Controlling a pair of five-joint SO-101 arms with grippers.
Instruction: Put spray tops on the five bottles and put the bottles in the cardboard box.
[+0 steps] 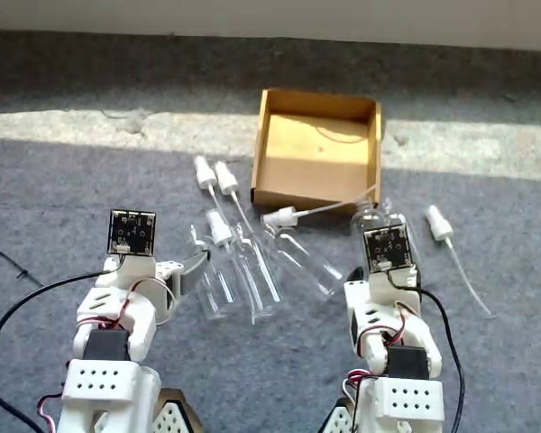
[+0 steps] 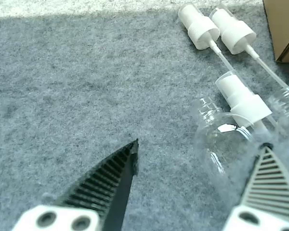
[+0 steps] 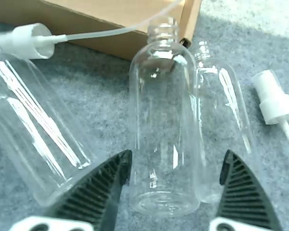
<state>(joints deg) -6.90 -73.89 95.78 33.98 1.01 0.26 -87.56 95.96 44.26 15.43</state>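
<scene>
**Q:** Quick, big stuff first. Where is everything?

**A:** Grey carpet [image 1: 63, 207] lies under all of it. The cardboard box [image 1: 317, 149] sits at the far side, centre, open side up. Both arms are on my near side.

**Q:** Tools?

**A:** The left gripper [image 2: 200, 147] is spread wide, low over the carpet. The left bottle [image 2: 221, 144] lies between its jaws, close to the pale one. The right gripper [image 3: 177, 156] is released too, jaws either side of the straddled bottle [image 3: 164, 120], whose neck points at the box. I can't tell if a jaw touches it.

**Q:** Other bottles?

**A:** All five lie on the carpet in front of the box. The neighbour bottle [image 3: 221, 110] lies flush against the straddled one.

**Q:** Tops?

**A:** I count five, all loose.
- The paired spray tops [image 2: 198, 24] lie side by side near the box's corner.
- The middle spray top [image 2: 243, 98] lies right by the left bottle.
- The tubed spray top [image 3: 24, 41] has its tube running along the box wall.
- The lone spray top [image 3: 274, 103] lies beside the neighbour bottle.
</scene>
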